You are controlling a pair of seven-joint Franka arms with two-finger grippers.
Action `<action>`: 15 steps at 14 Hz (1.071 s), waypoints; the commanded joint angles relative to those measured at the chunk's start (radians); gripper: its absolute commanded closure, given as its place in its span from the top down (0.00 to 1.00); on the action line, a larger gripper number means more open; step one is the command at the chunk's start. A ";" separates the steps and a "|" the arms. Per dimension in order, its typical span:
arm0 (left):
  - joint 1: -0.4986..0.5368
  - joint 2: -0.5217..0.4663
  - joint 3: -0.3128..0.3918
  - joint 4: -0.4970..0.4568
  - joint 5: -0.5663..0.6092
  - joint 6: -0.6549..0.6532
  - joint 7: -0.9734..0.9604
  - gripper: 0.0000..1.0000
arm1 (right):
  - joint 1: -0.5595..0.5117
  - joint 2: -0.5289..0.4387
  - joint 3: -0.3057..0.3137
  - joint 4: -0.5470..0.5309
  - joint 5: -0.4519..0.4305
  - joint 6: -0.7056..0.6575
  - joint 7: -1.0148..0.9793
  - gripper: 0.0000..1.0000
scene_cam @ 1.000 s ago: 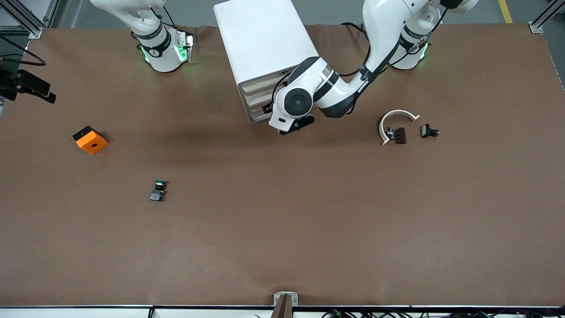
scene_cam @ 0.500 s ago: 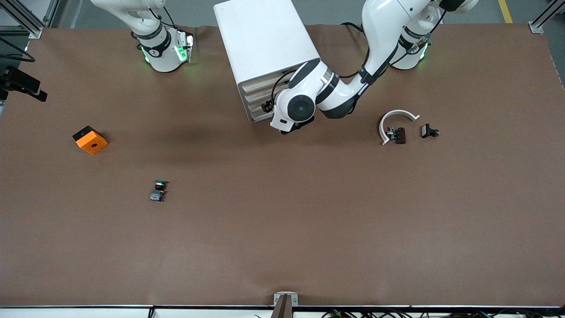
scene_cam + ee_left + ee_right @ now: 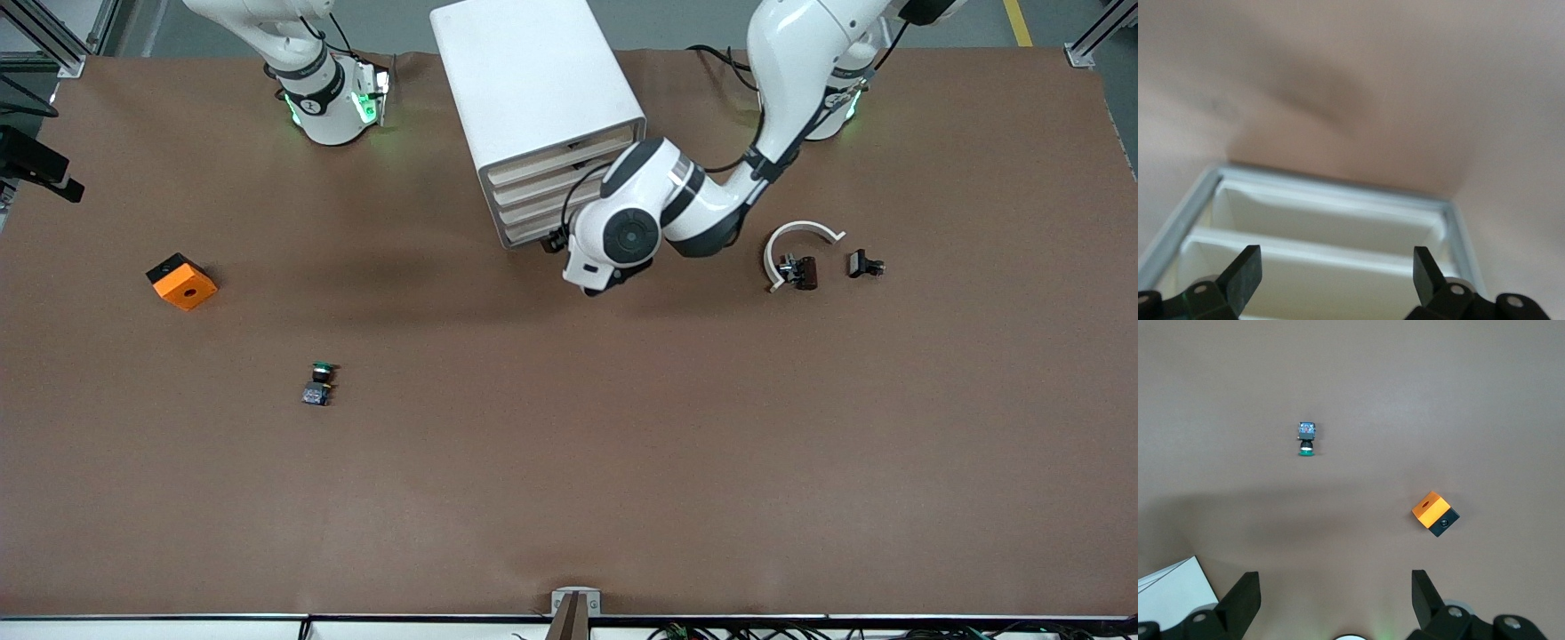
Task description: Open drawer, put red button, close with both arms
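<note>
The red button [image 3: 805,272] lies on its side inside a white curved piece [image 3: 800,233] at the left arm's end of the table. The white drawer cabinet [image 3: 533,80] stands between the arm bases with its drawers [image 3: 551,191] pushed in. My left gripper [image 3: 556,242] is just in front of the lowest drawers. In the left wrist view it [image 3: 1335,263] is open and empty, facing the cabinet front [image 3: 1325,220]. My right gripper [image 3: 1333,587] is open and empty, high over the right arm's end of the table.
A green-capped button [image 3: 320,382] and an orange box [image 3: 181,281] sit toward the right arm's end; both show in the right wrist view, the button [image 3: 1306,439] and the box [image 3: 1435,513]. A small black part [image 3: 864,264] lies beside the curved piece.
My left wrist and gripper have drawn back a little from the cabinet front, toward the front camera and the left arm's end. The drawers look unchanged. Objects on the table have not moved.
</note>
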 commanded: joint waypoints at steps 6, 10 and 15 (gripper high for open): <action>0.235 -0.046 0.077 0.212 0.073 -0.102 0.103 1.00 | -0.030 -0.033 0.028 -0.021 0.010 0.012 -0.029 1.00; 0.367 -0.123 0.075 0.215 0.120 -0.287 0.292 1.00 | -0.030 -0.047 0.025 -0.035 0.016 0.012 -0.028 1.00; 0.570 -0.277 0.078 0.210 0.131 -0.566 0.773 1.00 | -0.030 -0.048 0.022 -0.037 0.016 0.005 -0.029 1.00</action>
